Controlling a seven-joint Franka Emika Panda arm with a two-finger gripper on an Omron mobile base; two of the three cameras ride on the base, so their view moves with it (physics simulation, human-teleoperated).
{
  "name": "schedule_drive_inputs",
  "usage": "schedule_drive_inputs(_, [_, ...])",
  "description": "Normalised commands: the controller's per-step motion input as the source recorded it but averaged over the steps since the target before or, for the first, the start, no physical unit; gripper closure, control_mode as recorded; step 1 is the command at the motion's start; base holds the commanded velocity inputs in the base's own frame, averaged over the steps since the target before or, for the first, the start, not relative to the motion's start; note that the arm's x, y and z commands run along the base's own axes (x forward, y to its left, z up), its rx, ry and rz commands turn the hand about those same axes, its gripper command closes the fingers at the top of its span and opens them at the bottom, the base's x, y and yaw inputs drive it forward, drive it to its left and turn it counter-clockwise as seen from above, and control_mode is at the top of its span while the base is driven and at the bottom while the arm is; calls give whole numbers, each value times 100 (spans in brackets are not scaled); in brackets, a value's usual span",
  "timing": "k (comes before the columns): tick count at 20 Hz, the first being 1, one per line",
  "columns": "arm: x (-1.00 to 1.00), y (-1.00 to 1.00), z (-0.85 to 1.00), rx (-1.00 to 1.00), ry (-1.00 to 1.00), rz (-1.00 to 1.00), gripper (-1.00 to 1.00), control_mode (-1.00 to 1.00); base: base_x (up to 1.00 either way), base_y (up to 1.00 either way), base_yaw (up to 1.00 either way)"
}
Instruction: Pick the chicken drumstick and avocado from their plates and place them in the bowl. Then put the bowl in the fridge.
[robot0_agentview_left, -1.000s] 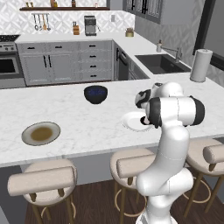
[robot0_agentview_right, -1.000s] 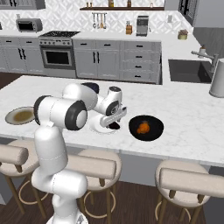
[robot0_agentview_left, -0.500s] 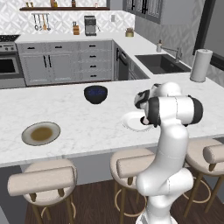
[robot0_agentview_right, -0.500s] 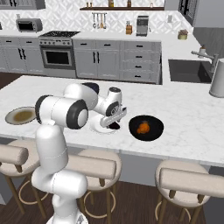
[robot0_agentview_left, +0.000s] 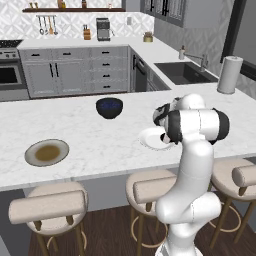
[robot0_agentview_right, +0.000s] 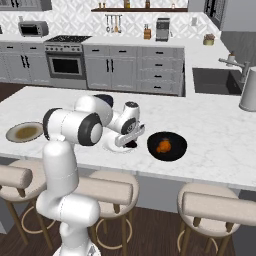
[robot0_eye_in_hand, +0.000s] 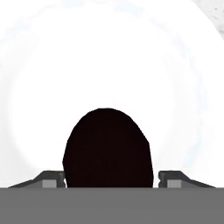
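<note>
Gripper (robot0_eye_in_hand: 109, 177) low over white plate (robot0_eye_in_hand: 109, 57), avocado (robot0_eye_in_hand: 107, 148) between its fingertips

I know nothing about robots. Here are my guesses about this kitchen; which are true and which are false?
1. The avocado lies on the white plate. True.
2. The gripper hangs above the tan plate. False: it is down at the white plate, with a fingertip on either side of the avocado.
3. The chicken drumstick sits on the tan plate. False: it lies in a dark round dish beside the white plate.
4. A paper towel roll stands upright near the sink. True.
</note>
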Motion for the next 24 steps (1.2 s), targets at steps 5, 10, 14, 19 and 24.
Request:
schedule_drive_inputs(5, [0,0,0,0,0,0,100,-100,0,0,0])
schedule_drive_inputs(10, [0,-2,24,0,0,-3,100,-100,0,0,0])
schedule_drive_inputs(14, [-16,-24,95,1,0,-12,100,-100,0,0,0])
schedule_drive_inputs(19, [-27,-42,97,1,0,-22,100,-100,0,0,0])
schedule_drive_inputs(24, [-9,-82,71,0,1,-30,100,-100,0,0,0])
